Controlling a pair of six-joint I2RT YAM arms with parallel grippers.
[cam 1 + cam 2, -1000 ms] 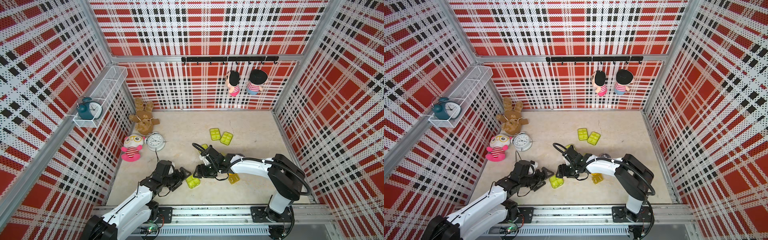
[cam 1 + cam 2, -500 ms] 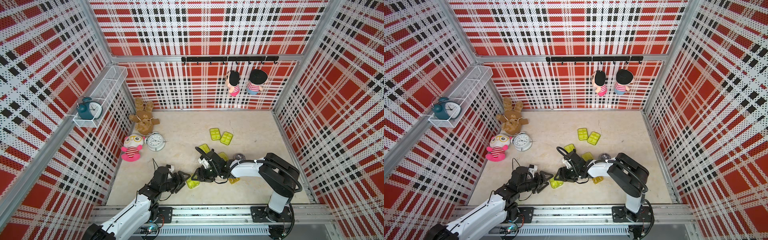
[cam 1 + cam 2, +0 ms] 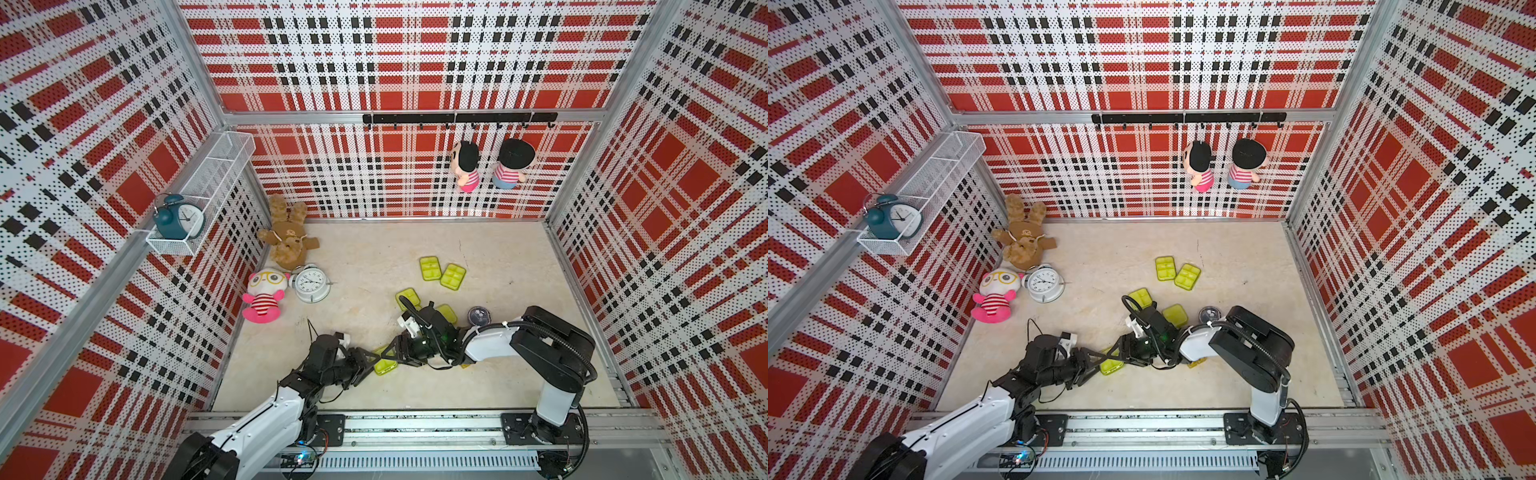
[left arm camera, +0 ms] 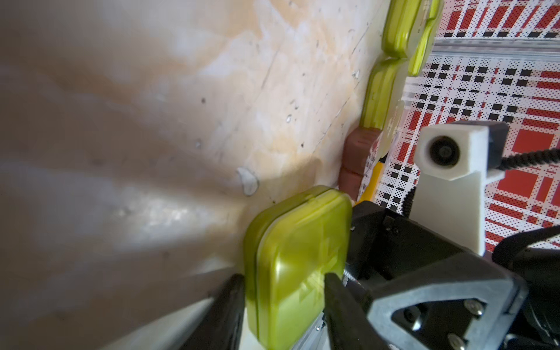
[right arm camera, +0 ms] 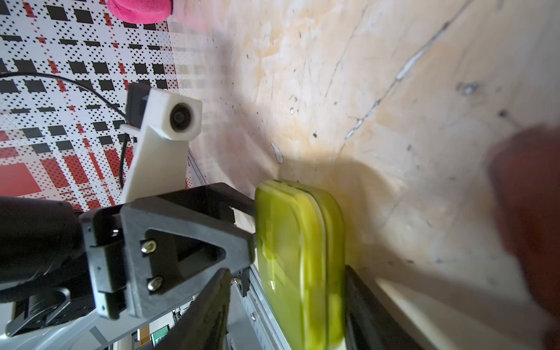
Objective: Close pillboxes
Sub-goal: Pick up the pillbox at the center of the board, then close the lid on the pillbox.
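Squarely inside L tool (image 4: 283,277): lime pillbox (image 4: 298,236)

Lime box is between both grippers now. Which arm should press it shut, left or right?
Left, most likely. The left gripper has its fingers against both faces of the lime pillbox, ready to squeeze. The right gripper also straddles it, but one of its fingers stands clear with a visible gap.

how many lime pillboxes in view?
5. Far pair side by side; third just beyond the right arm; fourth half under it; fifth nearest the front. More may hide under that arm.
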